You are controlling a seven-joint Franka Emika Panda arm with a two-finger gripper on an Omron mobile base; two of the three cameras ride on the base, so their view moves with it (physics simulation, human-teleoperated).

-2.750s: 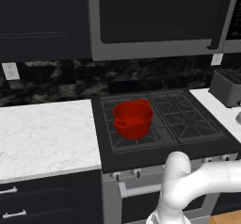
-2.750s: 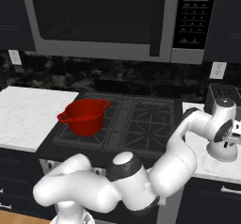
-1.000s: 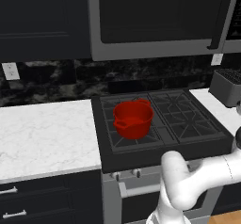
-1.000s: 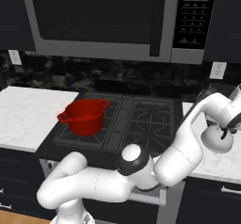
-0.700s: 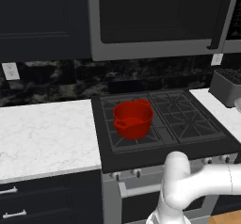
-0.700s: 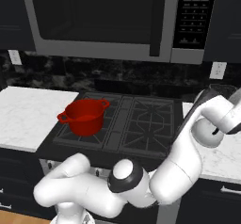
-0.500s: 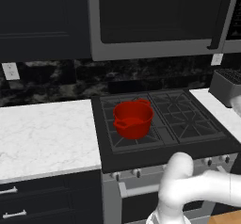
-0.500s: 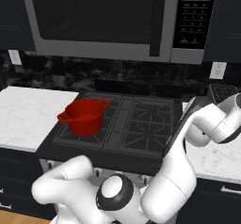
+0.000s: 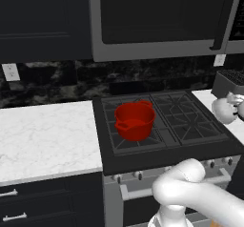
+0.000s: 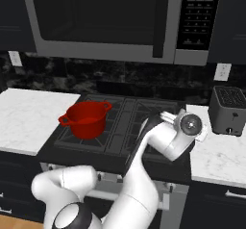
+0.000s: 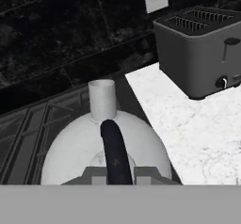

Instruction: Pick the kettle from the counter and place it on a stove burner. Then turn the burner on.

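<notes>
The two grey fingertips (image 11: 96, 175) at the bottom middle of the hand view are pinched narrowly on the thin dark handle of the one silvery-white dome-shaped kettle (image 11: 75, 148), whose short spout points up the frame. The gripper (image 11: 113, 175) holds this kettle over the seam where the black cooktop's grate meets the white marble-veined stone counter (image 11: 188, 119).

In the left base view the kettle (image 9: 224, 109) sits at the right edge of the frame, above the cooktop's right side. In the right base view the white arm's hand hides it, right of centre.

Counting outward: one red two-handled pot (image 10: 86, 119) on the front left burner (image 9: 136, 138), one grey two-slot toaster (image 10: 229, 110) on the right counter, one stainless microwave (image 10: 120, 16) across the top, and two white wall outlets, one at each side of the black stone backsplash (image 10: 120, 79). Dark cabinet fronts run below the counter.
</notes>
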